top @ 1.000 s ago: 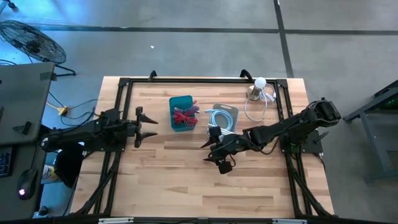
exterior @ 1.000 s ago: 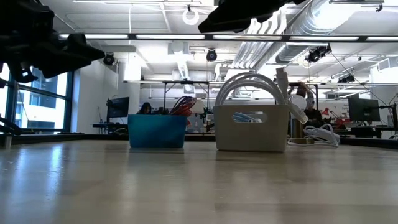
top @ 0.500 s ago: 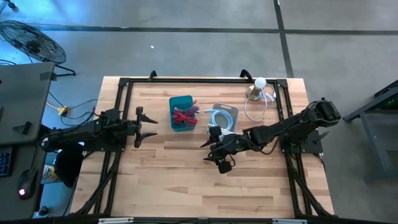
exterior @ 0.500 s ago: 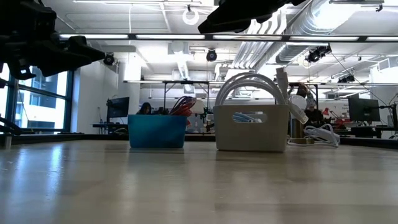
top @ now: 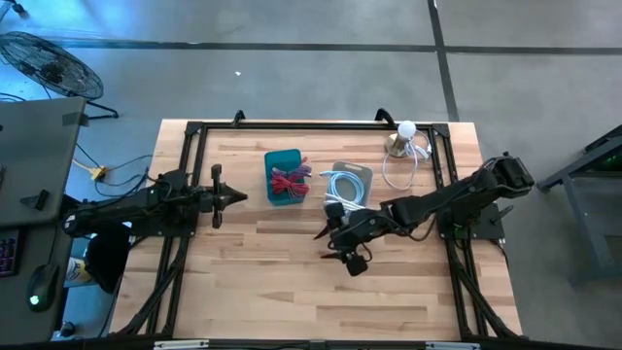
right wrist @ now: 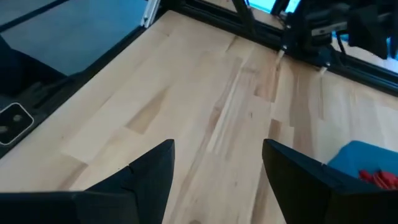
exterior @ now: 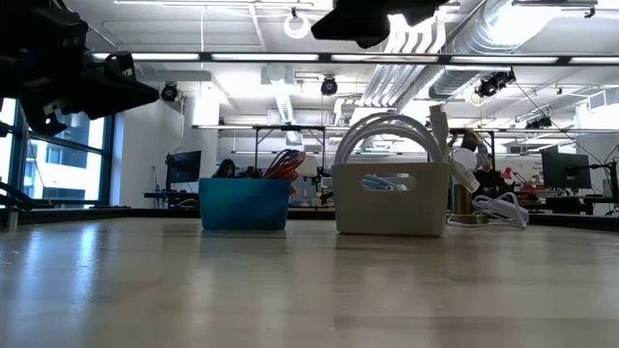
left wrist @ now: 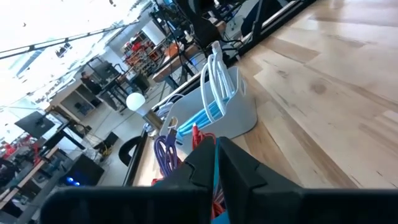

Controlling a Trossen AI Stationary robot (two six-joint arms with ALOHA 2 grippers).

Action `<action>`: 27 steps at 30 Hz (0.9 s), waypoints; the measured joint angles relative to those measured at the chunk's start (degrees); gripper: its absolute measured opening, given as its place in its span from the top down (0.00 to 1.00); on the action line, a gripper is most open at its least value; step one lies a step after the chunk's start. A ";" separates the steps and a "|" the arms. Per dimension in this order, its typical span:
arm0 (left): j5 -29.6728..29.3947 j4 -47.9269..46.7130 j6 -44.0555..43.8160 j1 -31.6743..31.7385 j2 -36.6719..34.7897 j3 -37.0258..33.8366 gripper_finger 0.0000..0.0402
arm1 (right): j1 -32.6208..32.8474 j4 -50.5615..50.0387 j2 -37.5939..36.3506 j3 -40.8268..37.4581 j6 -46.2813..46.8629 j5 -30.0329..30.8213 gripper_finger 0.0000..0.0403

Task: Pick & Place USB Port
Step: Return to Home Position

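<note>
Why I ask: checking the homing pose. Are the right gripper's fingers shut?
No, the right gripper is open, jaws wide apart over bare table.

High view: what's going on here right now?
Nothing is being held. Red cables lie in the blue bin, white cables in the gray bin. The left end effector is shut, over the left side of the table; the right end effector hangs open near the gray bin.

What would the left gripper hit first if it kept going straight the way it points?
Most likely the blue bin: the left gripper, fingers shut, points straight toward its near side. In the low view it seems to ride high, so it might pass over the rim.
</note>
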 joint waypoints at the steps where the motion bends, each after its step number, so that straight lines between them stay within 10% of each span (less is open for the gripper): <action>1: 0.01 0.00 0.05 0.00 0.00 0.00 0.96 | 0.00 -0.35 -0.34 0.00 0.03 0.02 0.42; 19: -2.40 1.41 0.00 -0.02 0.02 -0.18 0.95 | 0.00 -35.08 -38.31 -0.53 9.98 2.46 0.42; 27: -2.92 1.57 -0.01 -0.01 0.02 -0.20 0.95 | 0.00 -29.18 -58.25 -18.31 11.99 5.25 0.41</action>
